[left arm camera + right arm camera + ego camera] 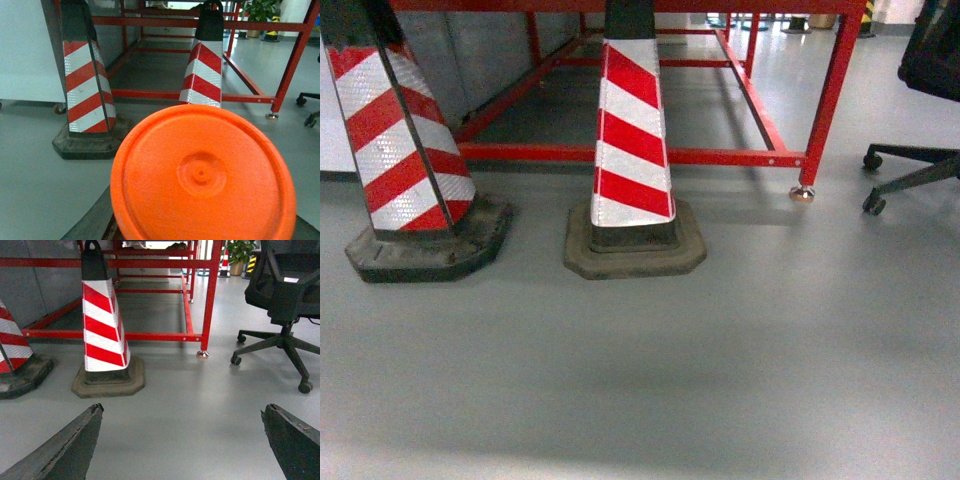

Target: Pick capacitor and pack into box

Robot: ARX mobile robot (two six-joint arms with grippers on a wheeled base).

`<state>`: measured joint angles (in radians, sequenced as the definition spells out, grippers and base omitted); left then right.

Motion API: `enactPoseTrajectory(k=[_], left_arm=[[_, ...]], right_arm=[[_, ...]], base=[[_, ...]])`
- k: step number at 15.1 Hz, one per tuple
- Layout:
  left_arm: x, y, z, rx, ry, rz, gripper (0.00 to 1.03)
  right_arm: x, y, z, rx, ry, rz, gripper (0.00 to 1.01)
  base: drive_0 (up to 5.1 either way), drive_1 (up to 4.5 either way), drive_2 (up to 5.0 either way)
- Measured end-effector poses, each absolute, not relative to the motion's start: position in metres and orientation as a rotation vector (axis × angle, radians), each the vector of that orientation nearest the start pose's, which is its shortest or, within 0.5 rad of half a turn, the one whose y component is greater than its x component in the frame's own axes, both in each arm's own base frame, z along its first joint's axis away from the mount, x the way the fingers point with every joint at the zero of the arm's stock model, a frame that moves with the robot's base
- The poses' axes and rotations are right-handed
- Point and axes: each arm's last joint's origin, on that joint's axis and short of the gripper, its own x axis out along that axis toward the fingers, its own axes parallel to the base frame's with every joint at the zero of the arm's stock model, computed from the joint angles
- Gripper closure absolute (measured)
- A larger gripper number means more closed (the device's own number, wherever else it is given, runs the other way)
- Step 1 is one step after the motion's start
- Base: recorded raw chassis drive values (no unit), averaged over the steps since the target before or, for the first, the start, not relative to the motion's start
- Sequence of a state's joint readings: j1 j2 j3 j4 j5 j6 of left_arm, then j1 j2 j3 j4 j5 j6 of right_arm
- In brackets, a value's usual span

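Observation:
A big round orange capacitor point(202, 175) fills the lower half of the left wrist view, its flat end with a small centre dimple facing the camera. My left gripper point(202, 227) is shut on it: one dark finger point(92, 220) shows at its lower left and a sliver of the other at the lower right. In the right wrist view my right gripper point(182, 409) stands wide open over bare grey floor, nothing between its dark fingertips point(92, 415). The box is out of view. Neither gripper shows in the head view.
Two red-and-white striped cones on dark bases, one point(632, 140) ahead and one point(405, 140) to the left, stand before a red steel frame point(825, 100). A black office chair point(285, 295) is on the right. Grey floor point(640, 380) lies ahead.

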<state>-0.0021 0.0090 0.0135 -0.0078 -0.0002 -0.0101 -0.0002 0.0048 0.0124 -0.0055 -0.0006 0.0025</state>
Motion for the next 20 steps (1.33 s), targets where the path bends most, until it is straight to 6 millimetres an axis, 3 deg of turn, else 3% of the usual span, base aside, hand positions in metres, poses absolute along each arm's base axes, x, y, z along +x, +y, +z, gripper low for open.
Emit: enactPoseTrajectory(k=[3,20], left_arm=[[0.0974,-0.0002,0.167,-0.01,0.0,-0.002,0.59],[0.0974,-0.0002,0.1673,-0.01,-0.003,-0.002,0.59]], right_arm=[[0.0972,0.0,0.1669,0.002,-0.003,0.001,0.03],[0.0972,0.0,0.1671,0.002,-0.004,0.0,0.03]], base=[[-4.9,2.53,2.5],[0.0,3.95,-4.0]])
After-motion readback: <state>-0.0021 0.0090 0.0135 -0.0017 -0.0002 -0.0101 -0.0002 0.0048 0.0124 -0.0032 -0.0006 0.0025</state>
